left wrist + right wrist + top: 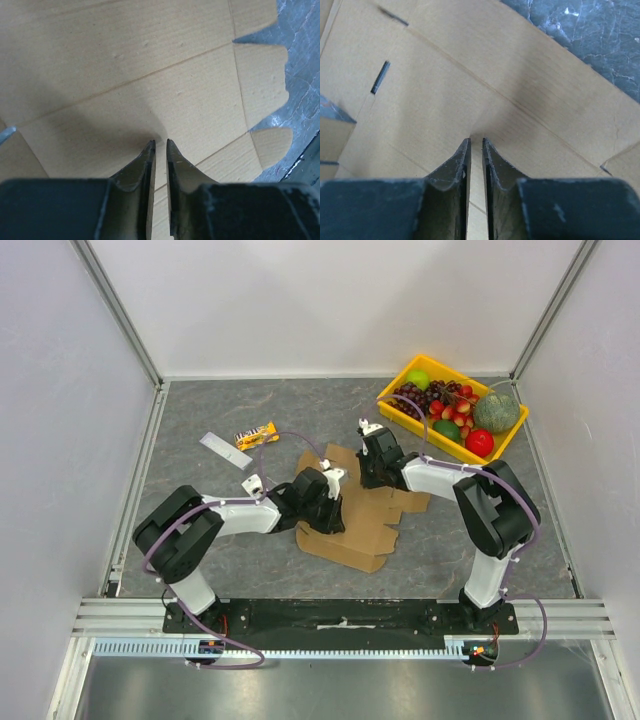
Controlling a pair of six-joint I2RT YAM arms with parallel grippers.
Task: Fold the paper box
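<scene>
Tips down on flat paper box [365, 530]: left gripper [160, 142] at nine o'clock, right gripper [475, 140] at twelve; both barely parted, grasping nothing.

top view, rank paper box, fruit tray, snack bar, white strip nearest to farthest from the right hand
1. paper box, directly under the right hand
2. yellow fruit tray, back right
3. snack bar, back left
4. white strip, farther left
</scene>
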